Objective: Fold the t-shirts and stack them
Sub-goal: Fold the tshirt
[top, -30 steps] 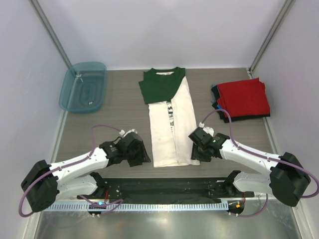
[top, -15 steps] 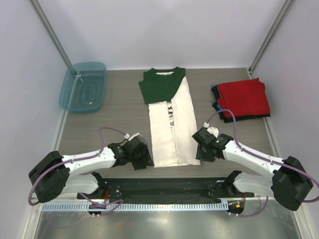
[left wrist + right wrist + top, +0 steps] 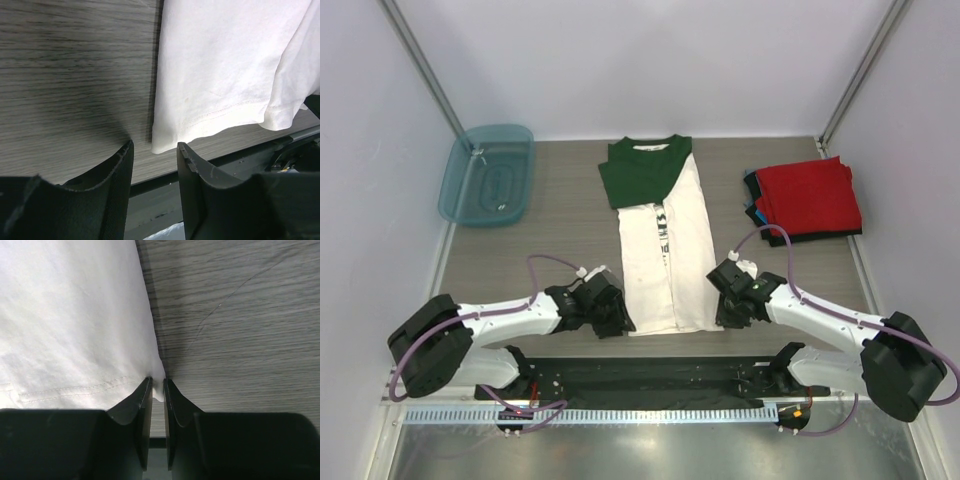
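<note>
the left fingers (image 3: 112, 190) are standing apart, framing the left hem corner of the white t-shirt (image 3: 660, 280); they should be closing only with both layers between them. the soft, stitched cloth is lying as a long flat strip on the woodgrain tabletop (image 3: 560, 220). the right fingers (image 3: 132, 425) are closing on its right hem corner.

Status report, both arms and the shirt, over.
Right gripper nearly shut on white shirt hem corner. Left gripper open over other corner. Red pile lies apart.
</note>
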`<state>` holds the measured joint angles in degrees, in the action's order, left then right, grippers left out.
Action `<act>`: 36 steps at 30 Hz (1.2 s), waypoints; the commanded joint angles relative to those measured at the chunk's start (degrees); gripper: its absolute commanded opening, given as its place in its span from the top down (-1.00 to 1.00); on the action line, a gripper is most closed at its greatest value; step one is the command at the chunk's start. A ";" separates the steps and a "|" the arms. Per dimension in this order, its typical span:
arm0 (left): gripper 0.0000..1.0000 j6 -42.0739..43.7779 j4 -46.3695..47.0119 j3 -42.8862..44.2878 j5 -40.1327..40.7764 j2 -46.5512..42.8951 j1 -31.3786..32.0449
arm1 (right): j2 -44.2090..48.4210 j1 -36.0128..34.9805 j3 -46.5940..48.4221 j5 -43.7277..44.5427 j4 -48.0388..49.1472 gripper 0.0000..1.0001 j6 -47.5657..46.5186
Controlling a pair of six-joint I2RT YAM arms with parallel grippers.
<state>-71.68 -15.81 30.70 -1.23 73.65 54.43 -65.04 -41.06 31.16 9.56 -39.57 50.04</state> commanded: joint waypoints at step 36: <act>1.00 8.13 -6.16 12.71 2.29 0.36 -6.53 | 0.79 4.84 11.55 4.06 0.37 0.98 -7.31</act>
<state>-67.77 -20.18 39.86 0.43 74.72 49.91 -63.46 -38.15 38.48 10.35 -39.24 46.04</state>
